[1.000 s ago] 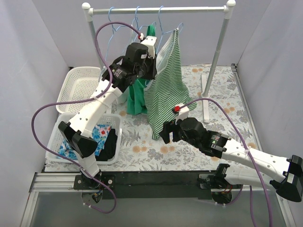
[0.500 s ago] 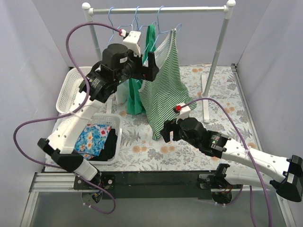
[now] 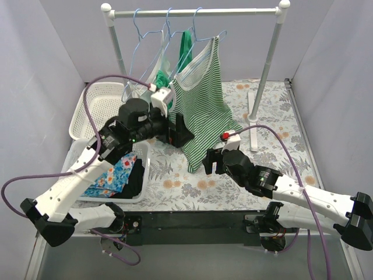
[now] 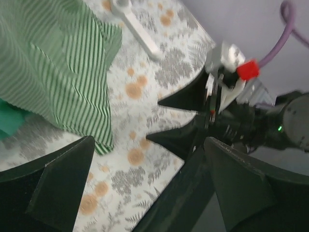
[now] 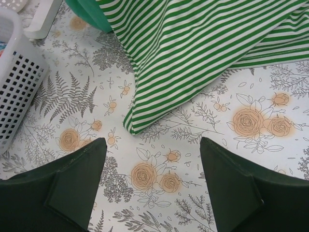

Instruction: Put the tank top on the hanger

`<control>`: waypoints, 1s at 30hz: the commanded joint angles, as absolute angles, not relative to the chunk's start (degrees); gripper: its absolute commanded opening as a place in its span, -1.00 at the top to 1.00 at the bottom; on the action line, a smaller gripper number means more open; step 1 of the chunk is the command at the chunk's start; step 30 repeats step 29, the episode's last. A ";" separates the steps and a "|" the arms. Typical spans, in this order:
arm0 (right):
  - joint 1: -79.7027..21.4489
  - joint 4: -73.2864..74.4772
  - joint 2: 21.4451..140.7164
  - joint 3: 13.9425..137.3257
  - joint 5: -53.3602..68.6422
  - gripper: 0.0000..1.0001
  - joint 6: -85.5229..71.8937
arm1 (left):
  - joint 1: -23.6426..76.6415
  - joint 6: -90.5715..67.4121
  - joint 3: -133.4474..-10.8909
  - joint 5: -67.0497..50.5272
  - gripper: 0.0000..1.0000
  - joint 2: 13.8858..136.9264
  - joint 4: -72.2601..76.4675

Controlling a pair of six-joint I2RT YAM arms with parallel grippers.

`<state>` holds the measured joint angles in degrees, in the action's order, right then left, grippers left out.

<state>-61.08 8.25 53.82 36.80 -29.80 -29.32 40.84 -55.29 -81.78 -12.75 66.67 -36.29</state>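
Note:
The green-and-white striped tank top (image 3: 204,108) hangs from a light-blue wire hanger (image 3: 197,26) on the rail, its lower hem reaching down to the floral mat. My left gripper (image 3: 178,131) stands open just left of the cloth and holds nothing. In the left wrist view the tank top (image 4: 58,63) fills the upper left, and the left gripper (image 4: 147,142) spreads wide over the mat. My right gripper (image 3: 211,160) is open near the hem's lowest corner. In the right wrist view the tank top (image 5: 203,53) lies beyond the right gripper (image 5: 152,142), apart from it.
A solid green garment (image 3: 185,46) and spare hangers (image 3: 140,35) share the rail (image 3: 233,10). The rack's right post (image 3: 265,70) stands at the back right. An empty white basket (image 3: 96,108) sits at the back left. A nearer basket (image 3: 140,189) holds blue floral cloth (image 3: 113,172).
My left gripper opened and moved from the hanger top towards the front, away from the cloth. The tank top now hangs free. The right arm hardly moved.

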 commanded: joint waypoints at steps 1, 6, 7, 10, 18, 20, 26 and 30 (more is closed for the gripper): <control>-60.82 5.10 51.60 34.63 -35.59 -0.72 -33.31 | 45.08 -60.90 -67.03 -13.37 -0.96 62.67 -31.57; -60.73 4.83 48.88 31.30 -37.88 -0.72 -35.59 | 48.68 -67.49 -52.93 -8.27 -0.96 59.77 -21.37; -60.73 4.83 48.35 30.85 -37.97 -0.72 -36.20 | 48.78 -69.59 -51.26 -7.13 -0.97 59.33 -20.40; -60.73 4.75 46.50 29.10 -37.80 -0.72 -36.91 | 49.04 -73.98 -46.86 -3.44 -0.96 58.98 -18.02; -60.73 3.96 41.84 24.35 -38.23 -0.72 -39.37 | 49.48 -77.08 -39.56 0.44 -0.96 57.40 -17.49; -60.73 3.69 41.14 23.73 -38.84 -0.71 -39.20 | 49.48 -77.34 -39.03 0.70 -0.96 56.52 -17.32; -60.73 2.99 40.17 23.03 -39.11 -0.71 -38.14 | 49.40 -79.28 -38.32 2.37 -0.97 54.85 -16.44; -60.73 2.29 40.51 22.42 -38.41 -0.71 -38.50 | 49.48 -79.72 -37.79 3.95 -0.96 52.83 -15.91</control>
